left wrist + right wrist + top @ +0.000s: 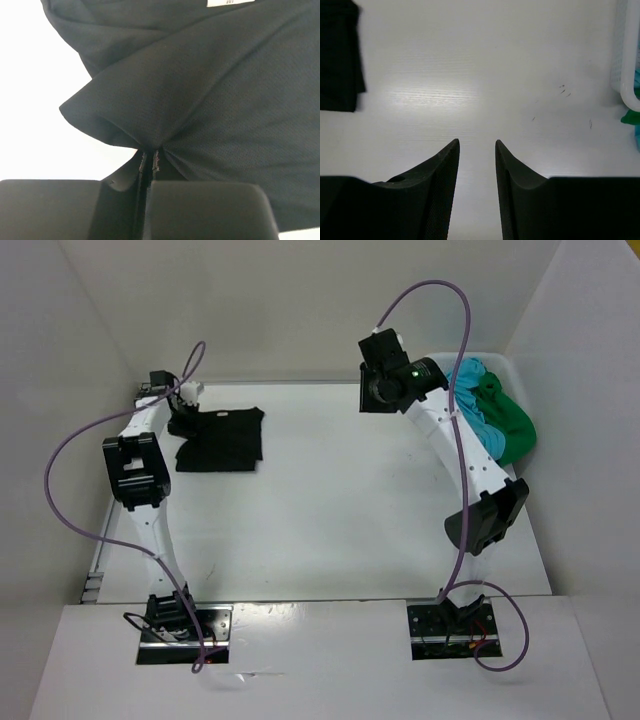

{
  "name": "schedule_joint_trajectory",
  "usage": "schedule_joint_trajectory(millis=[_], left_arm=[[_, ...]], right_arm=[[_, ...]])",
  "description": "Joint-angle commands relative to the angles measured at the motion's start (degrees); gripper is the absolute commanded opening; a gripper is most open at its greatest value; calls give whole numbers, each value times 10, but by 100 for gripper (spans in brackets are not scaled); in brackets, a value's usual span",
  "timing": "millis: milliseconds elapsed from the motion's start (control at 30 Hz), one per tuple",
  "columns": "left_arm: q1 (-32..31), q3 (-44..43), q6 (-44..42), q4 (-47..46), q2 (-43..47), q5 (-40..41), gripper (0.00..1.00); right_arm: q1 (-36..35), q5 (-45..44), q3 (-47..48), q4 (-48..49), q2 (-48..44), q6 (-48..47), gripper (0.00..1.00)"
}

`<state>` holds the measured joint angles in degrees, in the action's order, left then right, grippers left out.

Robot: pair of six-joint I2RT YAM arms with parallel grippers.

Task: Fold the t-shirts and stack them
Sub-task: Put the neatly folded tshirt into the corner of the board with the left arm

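The black t-shirt (222,438) lies partly folded at the far left of the table. My left gripper (183,418) is at its left edge, shut on a pinch of the black cloth (200,100), which fills the left wrist view. My right gripper (477,146) is open and empty, raised above bare table near the far right (382,392). The turquoise t-shirt (472,405) and the green t-shirt (510,425) are bunched in the white mesh basket (626,60) at the far right. A corner of the black shirt shows in the right wrist view (340,55).
White walls enclose the table on the left, back and right. The basket (500,362) stands in the back right corner behind my right arm. Purple cables loop above both arms.
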<state>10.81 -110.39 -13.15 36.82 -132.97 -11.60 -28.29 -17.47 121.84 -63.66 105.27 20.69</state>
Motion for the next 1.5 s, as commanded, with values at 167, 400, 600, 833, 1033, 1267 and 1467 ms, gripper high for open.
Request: schedule_joint_trajectory(millis=[167, 400, 600, 833, 1033, 1267, 1467], left_arm=[[57, -238, -49, 20, -149, 111, 0], [70, -635, -63, 149, -347, 154, 0], [90, -653, -69, 110, -361, 162, 0], [109, -665, -52, 90, -379, 183, 0], [120, -688, -52, 84, -384, 170, 28], [115, -693, -46, 43, -346, 205, 86], [96, -693, -52, 49, -281, 189, 90]], right_arm=[[11, -51, -45, -19, -23, -12, 40], [11, -70, -98, -19, -50, -17, 40], [11, -91, -113, -19, -50, -17, 40], [11, -91, -123, -19, -56, -17, 42], [11, -85, -123, -19, -56, -22, 44], [11, -75, -123, -19, -61, -22, 46], [11, -63, -118, -19, -61, -22, 46]])
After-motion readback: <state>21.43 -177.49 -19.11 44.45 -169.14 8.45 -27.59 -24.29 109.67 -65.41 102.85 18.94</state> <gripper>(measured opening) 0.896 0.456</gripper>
